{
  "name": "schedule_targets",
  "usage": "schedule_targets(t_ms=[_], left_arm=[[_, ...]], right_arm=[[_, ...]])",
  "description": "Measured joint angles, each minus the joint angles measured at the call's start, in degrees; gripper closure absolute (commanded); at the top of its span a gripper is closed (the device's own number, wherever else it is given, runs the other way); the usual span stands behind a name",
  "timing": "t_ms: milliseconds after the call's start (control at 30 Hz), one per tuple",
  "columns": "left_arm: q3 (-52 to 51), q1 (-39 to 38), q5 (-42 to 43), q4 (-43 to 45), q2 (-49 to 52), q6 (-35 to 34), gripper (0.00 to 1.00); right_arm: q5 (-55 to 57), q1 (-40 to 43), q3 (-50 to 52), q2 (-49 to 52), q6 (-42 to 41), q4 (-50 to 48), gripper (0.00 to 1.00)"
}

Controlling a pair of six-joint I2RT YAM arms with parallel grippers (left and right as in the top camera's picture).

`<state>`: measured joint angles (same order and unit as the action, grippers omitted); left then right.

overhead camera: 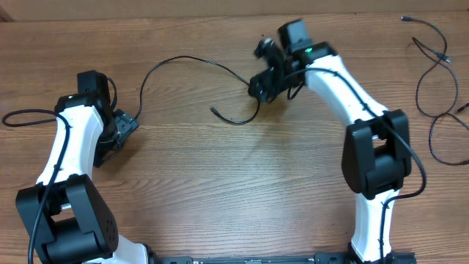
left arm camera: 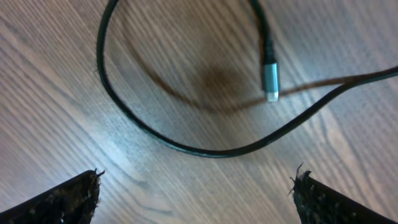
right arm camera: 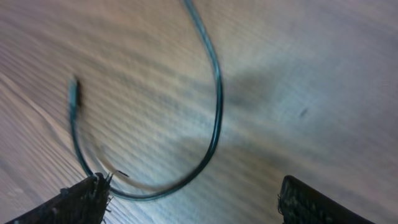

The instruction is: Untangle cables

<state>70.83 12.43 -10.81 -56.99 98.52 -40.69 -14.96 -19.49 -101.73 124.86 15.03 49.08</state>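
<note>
Item one, the surface [overhead camera: 220, 191]: bare wood grain, carrying all that follows. Item two, the centre cable [overhead camera: 183, 60]: one thin black strand running from just beside the left end effector [overhead camera: 129, 125], arcing across the upper middle of the overhead frame, then dropping under the right end effector [overhead camera: 258, 86] and hooking back to a small plug [overhead camera: 213, 111]; you will find no crossings along it. Item three, the other cables [overhead camera: 432, 73]: loose strands at the upper right edge of the frame, well apart from both arms, their loops crossing one another. Item four, the left end effector: fingers [left arm camera: 68, 199] spread wide with nothing between them; a silver-tipped plug [left arm camera: 270, 78] and a loop of cable lie on the wood beyond. Item five, the right end effector: fingers [right arm camera: 317, 205] apart, nothing clamped; its wrist view is blurred, and whether the cable's curve touches the lower-left finger cannot be told. Step in hand, by judgement: the centre strand looks separated and laid out. Your next move likely calls for the right arm to reach toward the upper right strands and pinch one clear of a crossing.
</note>
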Motion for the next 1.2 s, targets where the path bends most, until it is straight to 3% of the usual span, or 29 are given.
schedule_targets(t_ms=[167,300,500,600,667,833,900,967,1033,1133,1200], left_arm=[[0.0,-1.0,2.3,1.0,0.0,5.6,0.0],[-0.2,-2.8,0.6,4.3,0.0,10.2,0.09],[-4.0,-4.0,-4.1,16.2,0.0,25.3,0.09],[-6.1,-4.0,-3.7,16.8,0.1,32.2,0.23],[-7.6,-4.0,-2.7,16.9,0.3,34.9,0.45],[-9.9,-4.0,3.2,17.2,1.2,38.2,0.57],[-10.0,-4.0,6.1,17.2,1.2,38.4,0.55],[-10.0,-4.0,9.3,17.3,1.2,38.2,0.4],[-10.1,-4.0,10.8,17.4,1.2,37.6,0.33],[-10.1,-4.0,11.2,17.4,1.2,37.7,0.34],[-10.1,-4.0,10.1,17.4,1.2,37.6,0.45]], right_arm=[[7.3,-3.4,0.5,0.2,-4.6,0.9,0.07],[10.0,-3.8,0.5,0.2,-11.0,4.3,0.07],[11.4,-3.0,0.5,0.2,-16.4,11.4,0.07],[11.6,-2.6,0.5,0.2,-17.3,13.9,0.07],[11.6,-2.1,0.5,0.2,-17.7,14.9,0.07],[11.6,0.3,0.5,0.2,-18.1,15.1,0.07],[11.7,1.5,0.5,0.2,-18.5,15.6,0.07],[11.8,2.6,0.5,0.2,-18.9,16.5,0.07],[11.7,3.7,0.5,0.2,-19.2,17.1,0.07],[11.3,4.9,0.5,0.2,-19.4,17.8,0.07],[11.1,5.4,0.5,0.2,-19.5,17.9,0.07]])
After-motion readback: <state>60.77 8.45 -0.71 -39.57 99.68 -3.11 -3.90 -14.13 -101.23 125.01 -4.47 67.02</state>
